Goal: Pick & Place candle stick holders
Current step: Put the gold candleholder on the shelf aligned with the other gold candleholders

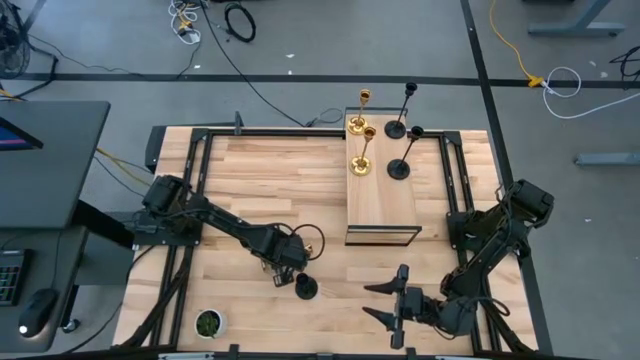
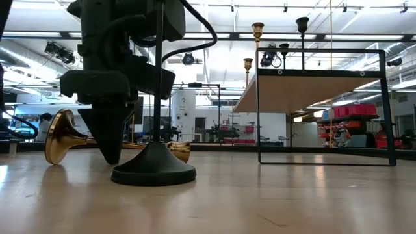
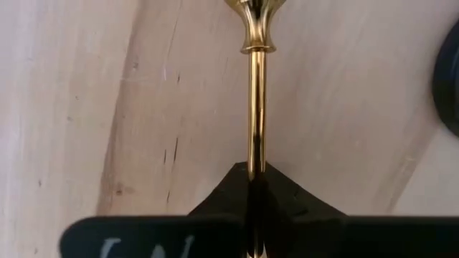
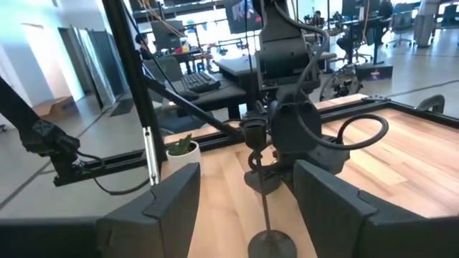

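The left claw (image 3: 254,208) is clamped shut on the stem of a brass candlestick (image 3: 256,107). It lies flat on the tabletop (image 1: 260,190), long axis straight ahead of the claw. The right claw (image 1: 392,300) gapes wide, empty.

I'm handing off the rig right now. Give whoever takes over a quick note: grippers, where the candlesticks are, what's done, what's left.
Left gripper: shut on the stem of a gold candlestick lying on its side on the table, near the front.
Right gripper: open, holding nothing, waiting at the front right.
A black candlestick stands upright on the table right beside the left gripper.
Done: two gold candlesticks stand on the raised wooden shelf.
Two more black candlesticks stand on the shelf beside them, at the back.
Left: lift and place the gripped gold one, then the black one at the front.
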You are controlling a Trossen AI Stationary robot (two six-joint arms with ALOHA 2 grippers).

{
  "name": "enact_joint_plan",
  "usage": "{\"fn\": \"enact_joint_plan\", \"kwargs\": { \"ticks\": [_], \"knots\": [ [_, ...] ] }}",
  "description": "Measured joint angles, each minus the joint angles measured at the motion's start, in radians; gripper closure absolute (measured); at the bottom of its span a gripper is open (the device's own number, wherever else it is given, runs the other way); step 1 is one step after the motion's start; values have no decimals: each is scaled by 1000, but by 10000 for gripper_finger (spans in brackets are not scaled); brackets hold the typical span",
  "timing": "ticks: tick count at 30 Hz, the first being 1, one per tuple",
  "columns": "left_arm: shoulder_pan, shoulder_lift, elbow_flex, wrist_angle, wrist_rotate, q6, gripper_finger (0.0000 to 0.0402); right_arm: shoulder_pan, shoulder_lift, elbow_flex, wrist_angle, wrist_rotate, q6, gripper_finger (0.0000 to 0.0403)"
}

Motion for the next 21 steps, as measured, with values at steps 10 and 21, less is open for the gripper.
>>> {"fn": "enact_joint_plan", "kwargs": {
  "ticks": [10,21],
  "knots": [
    [-9,-83,-2,-105,-79,-54,391,0,0,0,-2,0,-3,179],
    [-86,-436,-2,-71,-347,-61,391,-22,0,0,-26,0,37,179]
  ]
}}
